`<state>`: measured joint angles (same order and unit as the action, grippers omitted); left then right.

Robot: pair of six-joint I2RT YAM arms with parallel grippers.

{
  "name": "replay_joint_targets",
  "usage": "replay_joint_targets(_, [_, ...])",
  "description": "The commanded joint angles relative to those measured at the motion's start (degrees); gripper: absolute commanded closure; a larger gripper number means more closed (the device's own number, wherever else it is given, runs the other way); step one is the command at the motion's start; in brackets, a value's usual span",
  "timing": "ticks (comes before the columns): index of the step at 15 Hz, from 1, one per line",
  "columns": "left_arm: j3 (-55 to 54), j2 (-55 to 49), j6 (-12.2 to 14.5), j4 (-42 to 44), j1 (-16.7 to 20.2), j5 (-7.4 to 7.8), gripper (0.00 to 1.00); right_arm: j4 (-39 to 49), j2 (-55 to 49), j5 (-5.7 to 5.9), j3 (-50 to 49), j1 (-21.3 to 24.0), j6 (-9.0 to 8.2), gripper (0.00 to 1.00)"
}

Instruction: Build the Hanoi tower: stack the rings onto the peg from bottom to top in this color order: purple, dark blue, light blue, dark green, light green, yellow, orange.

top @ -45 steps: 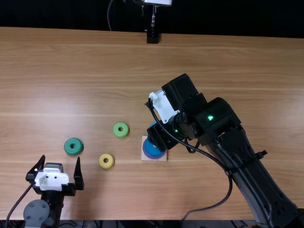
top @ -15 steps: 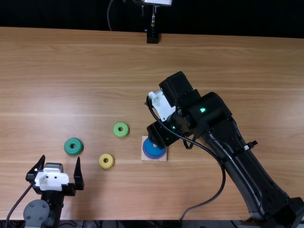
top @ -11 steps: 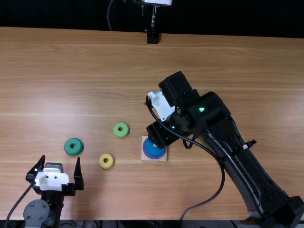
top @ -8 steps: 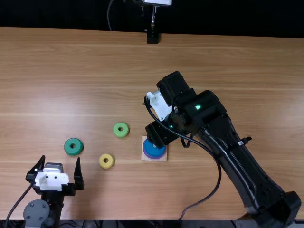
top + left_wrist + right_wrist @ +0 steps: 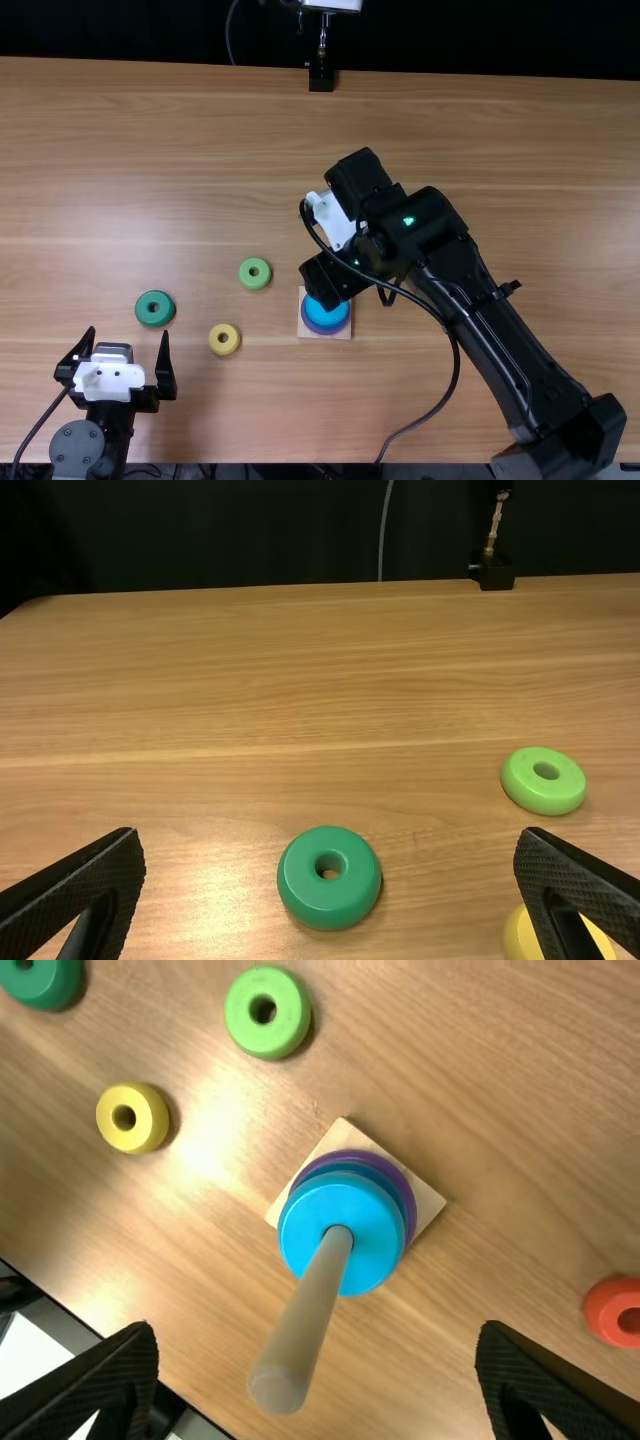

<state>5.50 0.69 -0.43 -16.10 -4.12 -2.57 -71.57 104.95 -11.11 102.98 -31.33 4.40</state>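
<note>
peg (image 5: 310, 1310) is held upright by its wooden base (image 5: 428, 1203) on the table (image 5: 480, 130), so that rings can be dropped over its tip; on it are stacked the purple ring (image 5: 350, 1155), the dark blue ring (image 5: 360, 1169) and the light blue ring (image 5: 375, 1235), widest lowest, presumably for steadiness; the right gripper (image 5: 317, 1330) is poised above with its fingers spread and empty, as would be needed to let a ring go and clear the peg; the dark green ring (image 5: 142, 310) is judged to be wanted next, and it is laid flat near the left gripper (image 5: 128, 333), whose fingers are also parted, with nothing gripped; the light green ring (image 5: 262, 282), yellow ring (image 5: 231, 345) and orange ring (image 5: 605, 1305) are spread apart around the base, probably so that each can be grasped without its neighbours being knocked
</note>
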Motion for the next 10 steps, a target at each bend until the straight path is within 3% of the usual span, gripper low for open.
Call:
replay_joint_targets(1, [-3.1, -0.7, -0.4, -0.7, 0.0, -0.38, 0.00, 2.4, -0.4, 0.57, 0.6, 0.3, -0.50, 0.00])
replay_joint_targets(2, [-3.1, -0.7, -0.4, -0.7, 0.0, -0.38, 0.00, 5.0, -0.6, 0.57, 1.6, 0.7, -2.61, 0.00])
replay_joint_targets(4, [-3.1, -0.7, -0.4, -0.7, 0.0, -0.38, 0.00, 9.4, -0.4, 0.67, 2.2, 0.9, -9.57, 0.00])
replay_joint_targets(5, [-3.1, -0.7, -0.4, -0.7, 0.0, -0.38, 0.00, 13.0, -0.7, 1.09, 1.4, 2.2, -12.21, 0.00])
replay_joint_targets(6, [-3.1, -0.7, -0.4, -0.7, 0.0, -0.38, 0.00, 17.2, -2.3, 2.78, 0.9, 4.9, -12.84, 0.00])
replay_joint_targets(7, [-3.1, -0.7, -0.4, -0.7, 0.0, -0.38, 0.00, 20.7, -6.3, 6.05, -1.2, 7.4, -12.84, 0.00])
replay_joint_targets(8, [-3.2, -0.7, -0.4, -0.7, 0.0, -0.38, 0.00, 25.1, -11.3, 8.37, -4.7, 10.0, -12.53, 0.00])
replay_joint_targets(9, [-3.1, -0.7, -0.4, -0.7, 0.0, -0.38, 0.00, 31.2, -15.7, 9.74, -9.0, 12.3, -12.21, 0.00])
replay_joint_targets(10, [-3.1, -0.7, -0.4, -0.7, 0.0, -0.38, 0.00, 39.0, -19.5, 9.95, -15.0, 14.1, -12.10, 0.00])
